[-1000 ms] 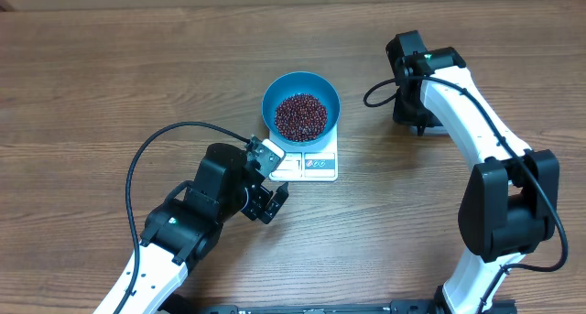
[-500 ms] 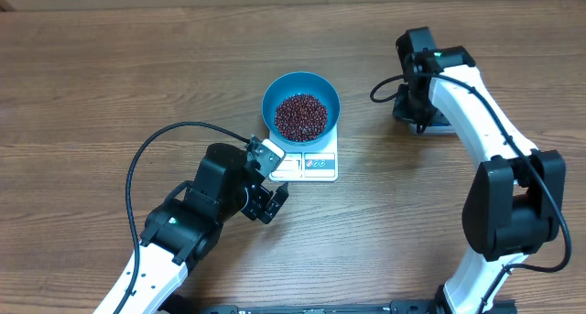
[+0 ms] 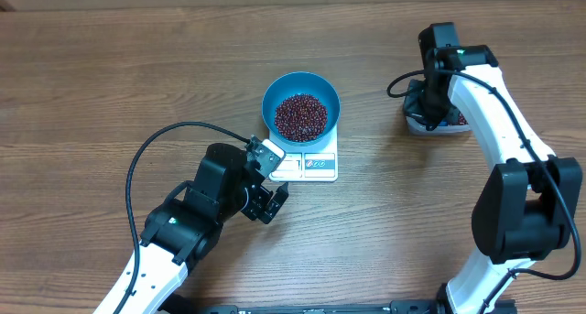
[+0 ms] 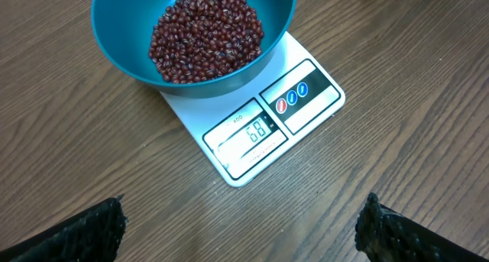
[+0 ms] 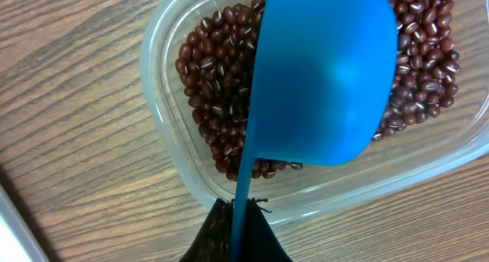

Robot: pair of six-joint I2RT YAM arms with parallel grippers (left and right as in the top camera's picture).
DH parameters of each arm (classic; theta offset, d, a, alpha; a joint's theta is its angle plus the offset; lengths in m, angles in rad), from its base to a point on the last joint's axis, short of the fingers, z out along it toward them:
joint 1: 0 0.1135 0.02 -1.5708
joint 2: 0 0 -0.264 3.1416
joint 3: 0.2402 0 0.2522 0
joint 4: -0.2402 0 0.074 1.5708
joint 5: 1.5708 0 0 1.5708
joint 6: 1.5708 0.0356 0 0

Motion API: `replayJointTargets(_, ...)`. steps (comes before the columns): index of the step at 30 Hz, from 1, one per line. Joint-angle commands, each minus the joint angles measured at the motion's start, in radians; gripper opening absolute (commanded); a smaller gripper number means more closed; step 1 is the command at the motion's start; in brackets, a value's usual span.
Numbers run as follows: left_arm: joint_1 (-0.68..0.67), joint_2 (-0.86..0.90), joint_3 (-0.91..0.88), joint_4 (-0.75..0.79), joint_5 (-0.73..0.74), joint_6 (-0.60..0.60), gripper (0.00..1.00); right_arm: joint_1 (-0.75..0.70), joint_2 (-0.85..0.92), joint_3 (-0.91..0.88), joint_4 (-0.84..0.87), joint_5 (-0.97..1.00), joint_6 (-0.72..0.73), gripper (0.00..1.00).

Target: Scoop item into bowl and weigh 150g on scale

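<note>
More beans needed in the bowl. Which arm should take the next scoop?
Right. The right pincer is shut on the blue scoop, over the beans in the clear tub; the left pincer is open, empty, by the scale.

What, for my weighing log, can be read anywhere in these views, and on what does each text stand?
"68": on the display of the scale.
Small print just above the display: too small to read.
Signs on the red and blue buttons: too small to read.
On the bowl, tub and scoop: no text.
</note>
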Motion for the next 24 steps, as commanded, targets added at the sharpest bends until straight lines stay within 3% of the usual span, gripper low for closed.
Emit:
replayJointTargets(1, -0.007, 0.006, -0.006, 0.003, -0.006, -0.01, 1.0, -0.016, -0.043, -0.007, 0.022, -0.082, -0.04, 0.04)
replayJointTargets(24, -0.007, 0.006, -0.006, 0.003, -0.006, -0.01, 1.0, -0.201, -0.043, -0.007, 0.018, -0.423, -0.189, 0.04)
